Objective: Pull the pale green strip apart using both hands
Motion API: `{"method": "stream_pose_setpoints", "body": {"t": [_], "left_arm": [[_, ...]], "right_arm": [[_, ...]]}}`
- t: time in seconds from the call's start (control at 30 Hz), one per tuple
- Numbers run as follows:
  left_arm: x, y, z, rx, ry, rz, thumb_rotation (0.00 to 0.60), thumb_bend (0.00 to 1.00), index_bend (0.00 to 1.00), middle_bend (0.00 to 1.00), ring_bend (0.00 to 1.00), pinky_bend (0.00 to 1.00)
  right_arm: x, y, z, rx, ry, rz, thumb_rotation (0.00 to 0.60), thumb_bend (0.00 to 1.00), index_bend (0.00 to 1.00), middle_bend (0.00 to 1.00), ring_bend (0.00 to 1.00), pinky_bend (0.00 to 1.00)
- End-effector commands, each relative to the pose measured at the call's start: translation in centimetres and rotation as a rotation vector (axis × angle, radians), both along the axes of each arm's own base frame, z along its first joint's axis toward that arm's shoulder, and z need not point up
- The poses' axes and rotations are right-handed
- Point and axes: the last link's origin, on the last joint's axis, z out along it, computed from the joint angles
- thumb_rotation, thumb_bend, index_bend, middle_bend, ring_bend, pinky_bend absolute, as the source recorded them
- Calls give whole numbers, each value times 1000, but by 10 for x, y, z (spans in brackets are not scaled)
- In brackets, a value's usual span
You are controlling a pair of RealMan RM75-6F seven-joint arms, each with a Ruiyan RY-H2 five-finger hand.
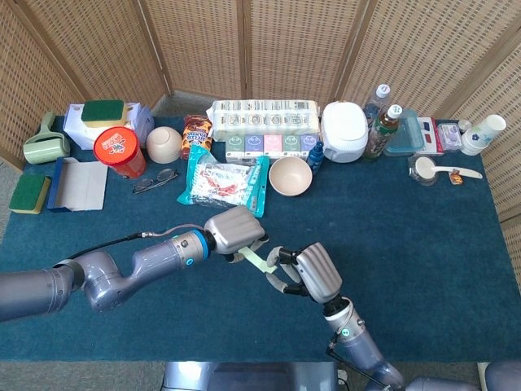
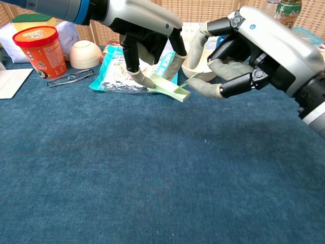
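The head view looks steeply down over the whole table (image 1: 423, 244); the chest view faces forward, low and close.

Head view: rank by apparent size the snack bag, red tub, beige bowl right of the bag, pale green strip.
1. snack bag
2. red tub and beige bowl: look about alike, not ranking them
3. pale green strip, partly hidden by the left hand holding it

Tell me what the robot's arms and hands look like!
The arms are smooth silver-grey tubes, each with a glowing blue-green ring near the wrist. A thin black cable runs along the left arm. The left hand and right hand have silver shells, black finger parts and pale grey-beige fingertips.
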Motion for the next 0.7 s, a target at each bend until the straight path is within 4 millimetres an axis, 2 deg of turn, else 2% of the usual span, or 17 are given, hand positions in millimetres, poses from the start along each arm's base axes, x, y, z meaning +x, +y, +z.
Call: {"method": "stream_pose_setpoints", "body": {"t": [0.03,0.7], "left_arm": [[0,0,0,1,1,-1,600,411,669,1000,1000,1000],[1,1,1,3,-1,-1,600,412,669,1000,1000,1000]], "right_arm": [[0,0,0,1,1,0,600,327,561,1000,1000,1000],[0,0,-2,5,22,6,600,349,533,1000,1000,1000]]}}
